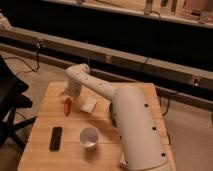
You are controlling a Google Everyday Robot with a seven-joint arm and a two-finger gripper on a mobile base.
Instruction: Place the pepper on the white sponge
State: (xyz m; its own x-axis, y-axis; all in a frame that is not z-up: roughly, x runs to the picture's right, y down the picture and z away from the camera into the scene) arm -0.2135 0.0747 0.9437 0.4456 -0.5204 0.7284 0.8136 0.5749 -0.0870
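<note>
- Red-orange pepper point(67, 106) lies below gripper point(69, 97), on wooden table point(45, 115), left of white sponge point(89, 104), not touching it.
- Gripper open, not holding pepper.
- Black remote point(56, 138) and white cup point(89, 137) near front edge.

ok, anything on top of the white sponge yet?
No. The white sponge has a bare top. The pepper lies beside it under the claw, on the table. The arm doesn't hide the sponge's right edge.

Below the pincer point(68, 96), the red pepper point(67, 106) lies on the table left of the flat white sponge point(89, 104).
</note>
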